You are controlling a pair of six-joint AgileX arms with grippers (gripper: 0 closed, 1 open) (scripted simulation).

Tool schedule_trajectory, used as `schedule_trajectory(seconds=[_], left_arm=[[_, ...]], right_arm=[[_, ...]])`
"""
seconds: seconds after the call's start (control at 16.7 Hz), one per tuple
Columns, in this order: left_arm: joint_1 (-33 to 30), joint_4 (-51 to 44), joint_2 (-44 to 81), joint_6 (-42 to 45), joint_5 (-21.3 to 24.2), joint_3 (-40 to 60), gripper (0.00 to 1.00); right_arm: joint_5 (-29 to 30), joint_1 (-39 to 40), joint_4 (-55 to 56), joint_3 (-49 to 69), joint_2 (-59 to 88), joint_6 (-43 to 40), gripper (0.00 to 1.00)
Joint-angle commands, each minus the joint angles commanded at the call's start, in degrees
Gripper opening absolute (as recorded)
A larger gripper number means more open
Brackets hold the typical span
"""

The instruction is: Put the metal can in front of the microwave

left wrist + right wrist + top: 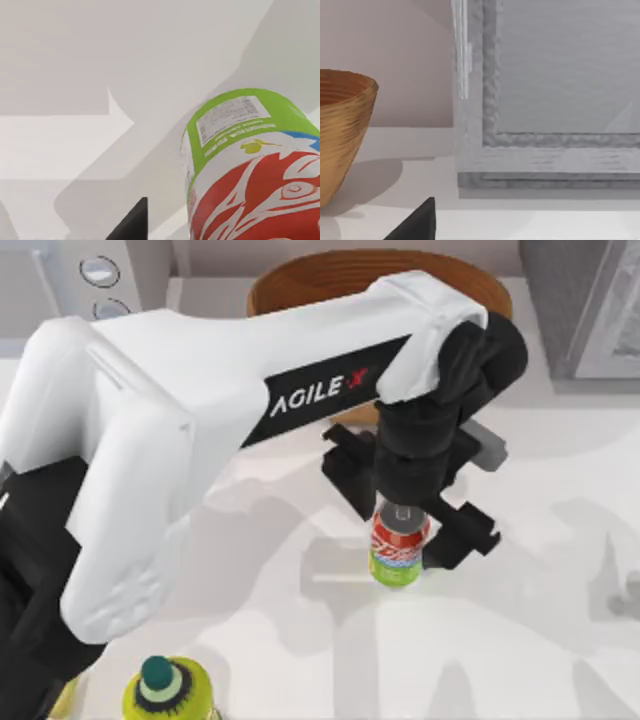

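The metal can (397, 548) stands upright near the middle of the table, red on top with a lime-green lower band. My left gripper (406, 512) hangs straight over it, open, its black jaws spread wide to either side of the can's silver top. In the left wrist view the can (250, 175) looms close, and one dark fingertip (131, 222) stays apart from it. The microwave (100, 280), light grey with two round dials, sits at the back left, partly behind my left arm. My right arm is parked off to the right.
A wooden bowl (330, 280) stands at the back centre, behind my left arm, and appears again as the bowl (340, 140). A darker speckled appliance (590, 310) fills the back right. A yellow-green bottle (165, 690) stands at the front left.
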Motion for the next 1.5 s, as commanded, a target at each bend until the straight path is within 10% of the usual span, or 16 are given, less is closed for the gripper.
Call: schedule_trajectory(seconds=[0.48, 1.5], left_arm=[[0.0, 0.0, 0.0, 0.0, 0.0, 0.0, 0.02], [0.0, -8.8, -0.3, 0.0, 0.0, 8.5, 0.00]], right_arm=[[0.0, 0.0, 0.0, 0.0, 0.0, 0.0, 1.00], [0.0, 0.0, 0.0, 0.0, 0.0, 0.0, 1.00]])
